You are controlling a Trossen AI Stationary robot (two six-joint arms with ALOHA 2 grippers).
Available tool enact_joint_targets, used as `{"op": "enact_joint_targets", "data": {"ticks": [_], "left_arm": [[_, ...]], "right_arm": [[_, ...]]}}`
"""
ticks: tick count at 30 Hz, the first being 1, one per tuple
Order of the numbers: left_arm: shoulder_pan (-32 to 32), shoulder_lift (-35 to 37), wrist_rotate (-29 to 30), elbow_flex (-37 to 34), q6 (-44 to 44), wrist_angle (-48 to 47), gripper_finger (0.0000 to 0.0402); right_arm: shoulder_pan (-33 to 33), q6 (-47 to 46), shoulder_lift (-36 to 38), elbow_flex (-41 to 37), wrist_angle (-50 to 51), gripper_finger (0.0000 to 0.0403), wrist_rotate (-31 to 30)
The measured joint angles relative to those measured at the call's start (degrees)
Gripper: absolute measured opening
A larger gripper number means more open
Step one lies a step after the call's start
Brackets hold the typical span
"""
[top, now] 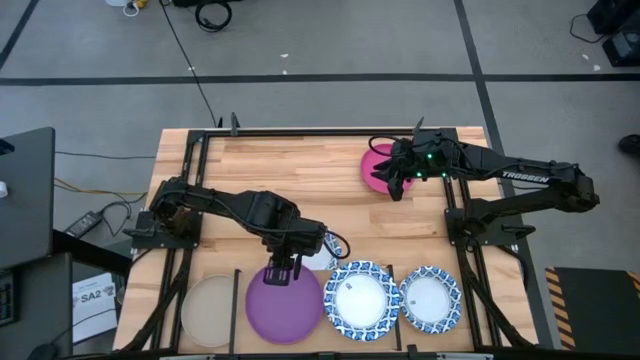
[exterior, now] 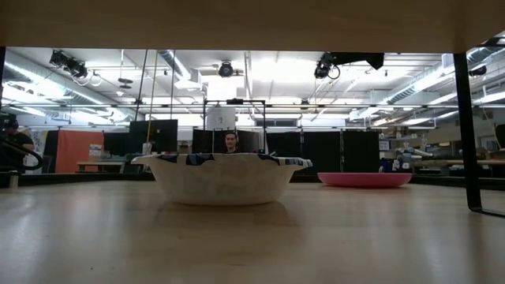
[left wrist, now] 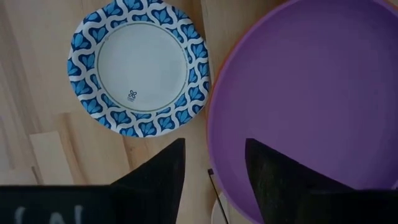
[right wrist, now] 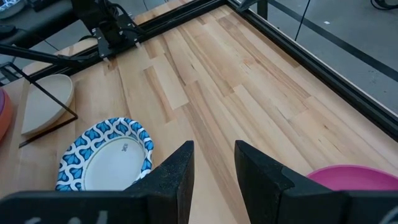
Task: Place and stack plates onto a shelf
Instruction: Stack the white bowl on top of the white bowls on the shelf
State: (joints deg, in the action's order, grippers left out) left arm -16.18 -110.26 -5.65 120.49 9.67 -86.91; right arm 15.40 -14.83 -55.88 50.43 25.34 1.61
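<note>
left gripper (top: 282,270): fingers parted, empty, above the far rim of the round solid purple plate (top: 285,303) in a near-edge bay of the light-wood shelf with thin black bars (top: 300,180) | right gripper (top: 396,182): fingers parted, empty, over the round magenta plate (top: 378,165) by the far right corner | near edge also: pale beige plate (top: 207,310), two blue-rimmed white plates (top: 360,299)

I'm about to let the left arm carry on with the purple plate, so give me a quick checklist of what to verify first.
1. Left hand at the purple plate: ok, above its rim.
2. Fingers gripping the rim: not yet; open, rim between them in the wrist view.
3. Purple plate inside a shelf bay: ok.
4. Neighbouring blue-rimmed plate apart from it: ok.
5. Right hand out of the way: ok, far off by the magenta plate.
</note>
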Motion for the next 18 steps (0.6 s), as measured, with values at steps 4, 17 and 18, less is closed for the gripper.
{"op": "enact_joint_targets", "data": {"ticks": [4,17,18], "left_arm": [[0.00,0.00,0.02,0.00,-0.02,0.00,0.0174],[8.53,0.52,-0.38,0.02,-11.84,0.28,0.0174],[10.32,0.52,-0.71,0.02,-12.91,0.26,0.0174]], "right_arm": [[0.00,0.00,0.00,0.00,0.00,0.0121,0.02],[0.00,0.00,0.00,0.00,0.02,0.0121,0.00],[-0.02,0.00,0.00,0.00,0.02,0.0121,0.00]]}}
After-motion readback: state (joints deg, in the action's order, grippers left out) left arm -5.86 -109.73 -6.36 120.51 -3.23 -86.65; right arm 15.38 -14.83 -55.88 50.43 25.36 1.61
